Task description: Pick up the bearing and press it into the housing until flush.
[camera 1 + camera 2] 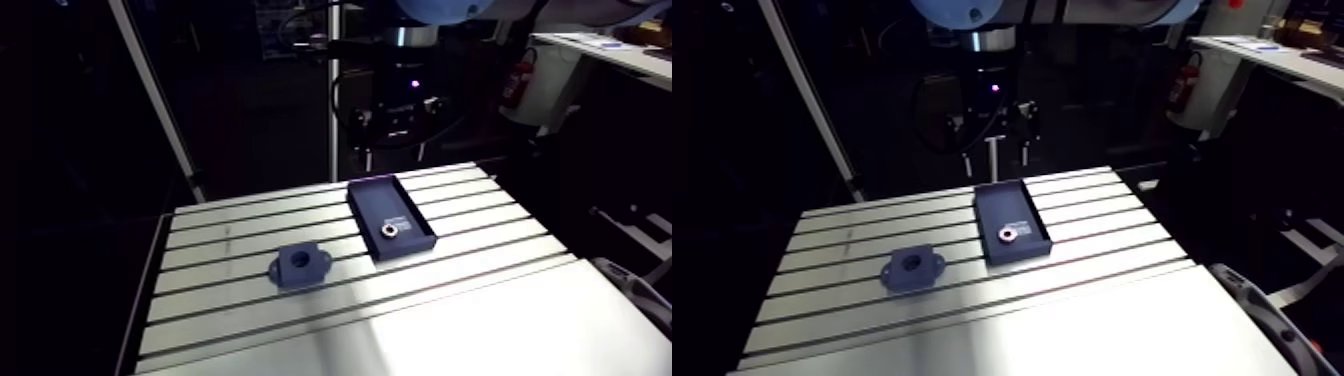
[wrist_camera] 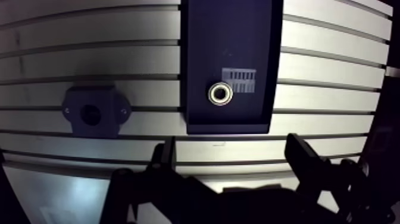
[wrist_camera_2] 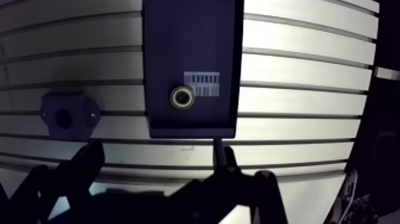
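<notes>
**Bearing in its tray, tool open and empty above the desk**

The bearing (image 2: 220, 93), a small bright ring, lies flat on the floor of a dark rectangular tray (image 2: 238, 36). It sits towards one short end of the tray, just beside a pale striped label (image 2: 239, 80). The tray lies across the slots of the aluminium desk (image 1: 480, 320), in the half nearer the edge over which the tool hangs in the arm view. Its low walls rise all round the bearing.

The dark blue housing (image 2: 92, 111) sits flat on the desk beside one long side of the tray, bore facing up. A strip of bare slotted metal separates the two.

In the wrist view the tool (image 2: 231, 149) is held above the desk with its fingers (image 2: 303, 158) spread wide and nothing between them. The tray's short end is just ahead of the fingers, the bearing is ahead of the gap, and the housing is off to one side.

The desk's slots run parallel along its length. A broad smooth band follows the edge nearest the arm camera. The metal shines brightly, and it is dark beyond the desk's edges.
</notes>
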You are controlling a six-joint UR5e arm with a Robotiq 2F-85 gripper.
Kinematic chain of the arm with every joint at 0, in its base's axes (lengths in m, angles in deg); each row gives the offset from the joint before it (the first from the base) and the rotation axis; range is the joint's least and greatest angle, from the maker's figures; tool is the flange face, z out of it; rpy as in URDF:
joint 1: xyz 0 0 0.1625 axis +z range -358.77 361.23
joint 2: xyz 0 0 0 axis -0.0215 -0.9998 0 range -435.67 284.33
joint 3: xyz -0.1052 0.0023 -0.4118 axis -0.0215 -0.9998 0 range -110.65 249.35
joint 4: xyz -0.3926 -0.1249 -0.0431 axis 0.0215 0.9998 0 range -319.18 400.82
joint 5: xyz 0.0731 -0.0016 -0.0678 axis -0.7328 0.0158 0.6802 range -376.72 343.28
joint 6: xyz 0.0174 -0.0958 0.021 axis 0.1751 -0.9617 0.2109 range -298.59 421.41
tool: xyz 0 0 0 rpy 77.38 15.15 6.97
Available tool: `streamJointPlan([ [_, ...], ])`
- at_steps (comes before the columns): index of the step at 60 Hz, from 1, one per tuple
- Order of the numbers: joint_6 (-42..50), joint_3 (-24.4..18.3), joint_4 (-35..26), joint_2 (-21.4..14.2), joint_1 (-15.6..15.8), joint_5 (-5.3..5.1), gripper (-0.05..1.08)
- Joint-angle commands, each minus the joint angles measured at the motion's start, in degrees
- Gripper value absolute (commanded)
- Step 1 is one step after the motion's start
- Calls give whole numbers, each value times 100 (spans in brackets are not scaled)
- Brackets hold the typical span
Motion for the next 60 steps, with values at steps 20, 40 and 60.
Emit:
streamJointPlan([
  [20,-31,194,360,298,-135,7,15],
  [40,20,294,453,496,-152,-2,27],
  [60,40,303,608,704,-145,-9,38],
])
